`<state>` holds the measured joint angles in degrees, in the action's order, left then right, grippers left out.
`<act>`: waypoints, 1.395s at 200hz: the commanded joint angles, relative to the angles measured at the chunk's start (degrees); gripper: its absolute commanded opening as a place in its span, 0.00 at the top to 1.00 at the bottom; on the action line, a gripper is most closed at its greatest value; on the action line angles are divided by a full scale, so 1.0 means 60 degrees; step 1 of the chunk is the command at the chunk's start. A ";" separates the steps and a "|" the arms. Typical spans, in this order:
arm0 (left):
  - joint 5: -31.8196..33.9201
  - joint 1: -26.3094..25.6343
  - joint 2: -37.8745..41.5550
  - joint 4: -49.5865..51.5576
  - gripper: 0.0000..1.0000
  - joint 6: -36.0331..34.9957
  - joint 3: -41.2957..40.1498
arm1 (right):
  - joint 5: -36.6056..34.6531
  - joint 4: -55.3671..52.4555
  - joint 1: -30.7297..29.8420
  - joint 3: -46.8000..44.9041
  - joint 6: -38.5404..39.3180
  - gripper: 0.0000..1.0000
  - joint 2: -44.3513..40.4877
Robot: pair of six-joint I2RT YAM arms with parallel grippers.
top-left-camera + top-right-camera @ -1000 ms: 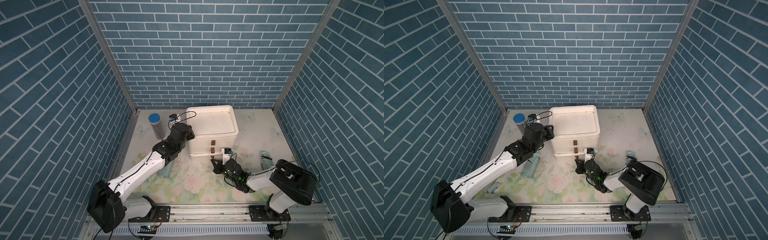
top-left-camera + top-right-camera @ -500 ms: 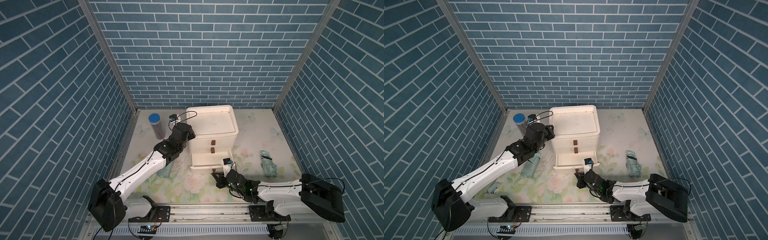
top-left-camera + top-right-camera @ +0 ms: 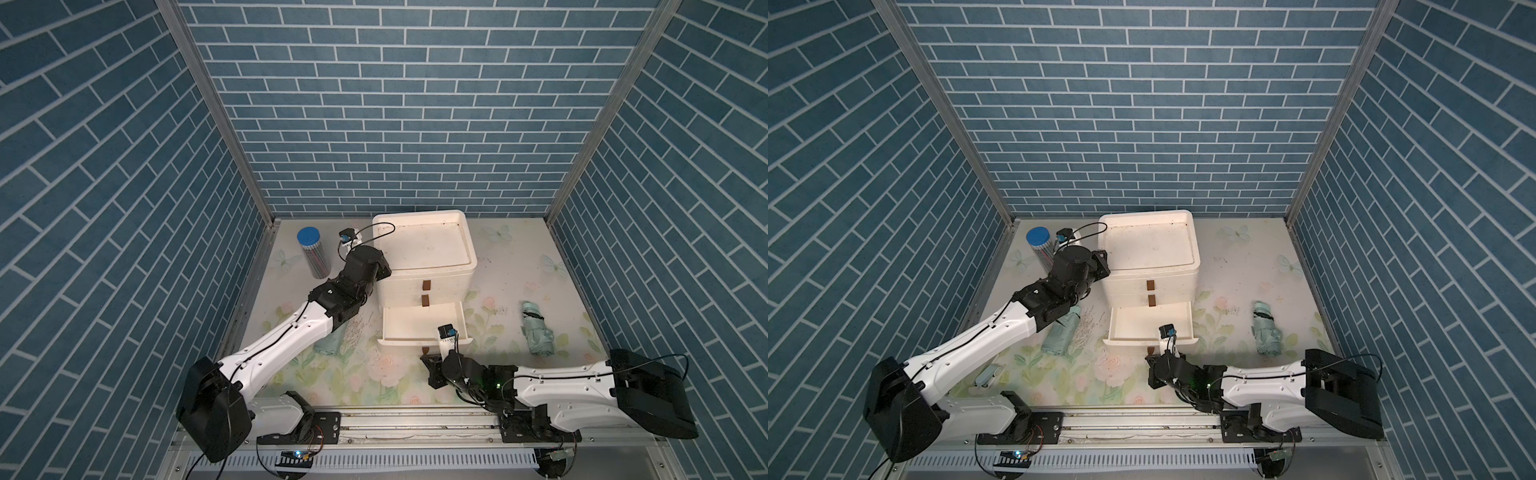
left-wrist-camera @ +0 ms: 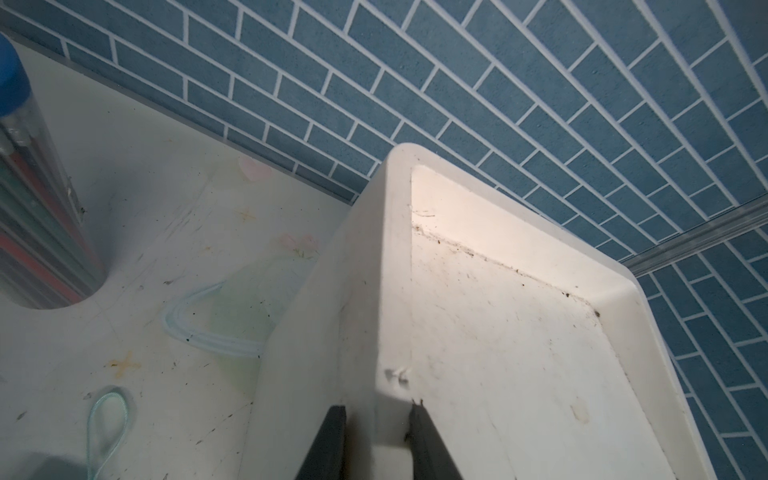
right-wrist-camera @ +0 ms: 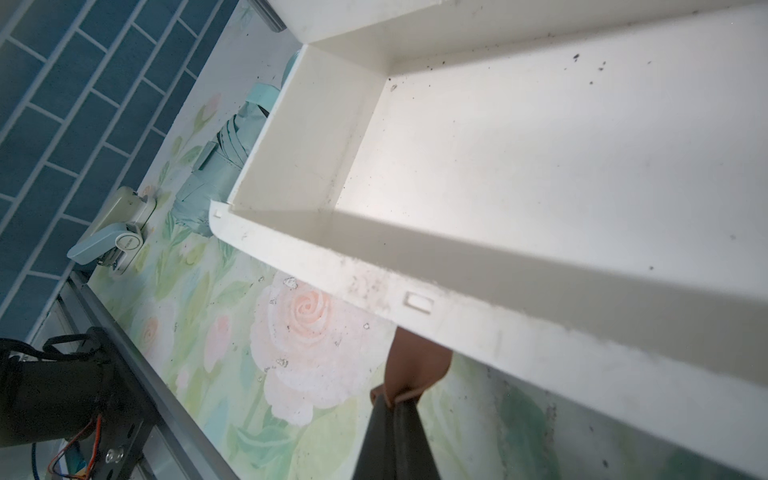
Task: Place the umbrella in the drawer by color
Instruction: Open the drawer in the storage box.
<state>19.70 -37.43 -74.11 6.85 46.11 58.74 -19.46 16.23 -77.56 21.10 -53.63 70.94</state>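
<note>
Umbrella: folded, mint, flat on mat, right of drawer, well apart from it. Nearest: right gripper, pressed together on brown tab at drawer front. Drawer: lowest of three, pulled out. Second umbrella: same mint, left of drawer, partly under left arm. Farther: left gripper, pinching top rim of cabinet, one finger outside, one inside. At back left: tube with blue lid, upright, near left arm.

No legible text anywhere, only an unreadable round badge on the pale blue device.
</note>
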 commanded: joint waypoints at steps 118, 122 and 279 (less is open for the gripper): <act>-0.0318 0.0153 -0.0011 0.2003 0.58 0.0034 -0.0064 | -0.0641 -0.1858 -0.0543 0.0651 -0.0088 0.64 -0.0675; -0.0315 0.0153 0.0045 0.2038 0.57 0.0000 0.0009 | -0.0755 -0.2097 -0.0539 0.0734 -0.0059 0.62 -0.0803; -0.4013 0.0159 0.4211 -0.0816 0.48 -0.2084 -0.0937 | -0.0125 -0.7151 1.1537 0.2182 0.2582 0.11 -0.0853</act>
<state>2.55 -36.71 -50.37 5.17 34.92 56.77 -23.73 -29.34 -12.80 35.53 -43.70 61.76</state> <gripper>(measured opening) 0.556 0.883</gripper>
